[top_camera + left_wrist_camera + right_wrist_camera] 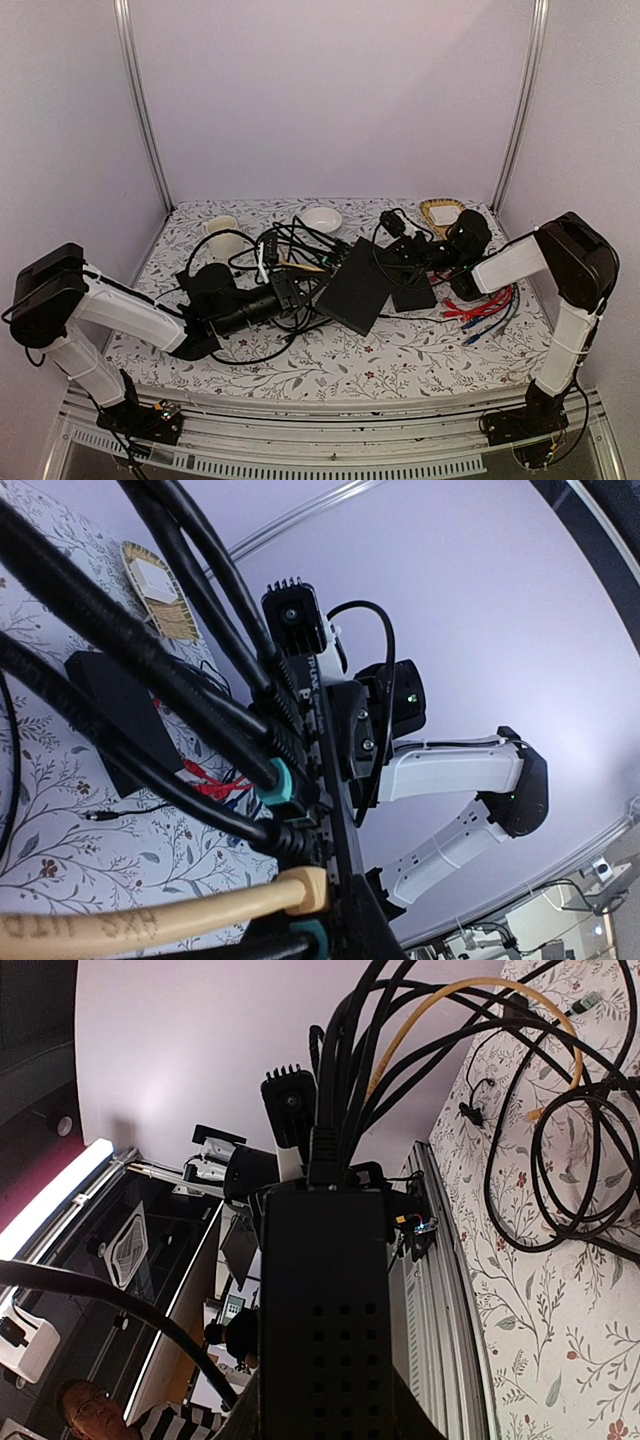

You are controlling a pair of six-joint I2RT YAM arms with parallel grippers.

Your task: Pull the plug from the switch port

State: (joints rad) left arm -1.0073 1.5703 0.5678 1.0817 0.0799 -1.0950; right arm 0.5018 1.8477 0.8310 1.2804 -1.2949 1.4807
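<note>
Closest to me in the top view is the grey rail (330, 412) at the near edge. Past it lies the cloth (400, 360), white with little leaves and flowers. The switch (358, 287) is held up over the middle of it, on a slant. The right gripper (428, 255) is clamped on its right-hand end. The left gripper (290, 292) is at its other end, in among black cables (285, 245); I cannot tell if its jaws are apart or together. A smaller black box (413, 294) lies flat just beside the switch. A cup (222, 236), a bowl (322, 218) and a straw basket (440, 212) sit along the back. Plain pale walls (330, 100) and two metal poles (140, 110) close the space in.

Left wrist view: fat black cables run right past my view into the switch's thin edge. A tan cable (150, 912) is plugged in too, beside plugs with green ends (285, 788).

Right wrist view: the switch's black side, with rows of small holes, fills the middle. The flowery cloth is on the right. On the left I see a dark room with a bright light strip (60, 1195) and a person in a striped top (90, 1410).
</note>
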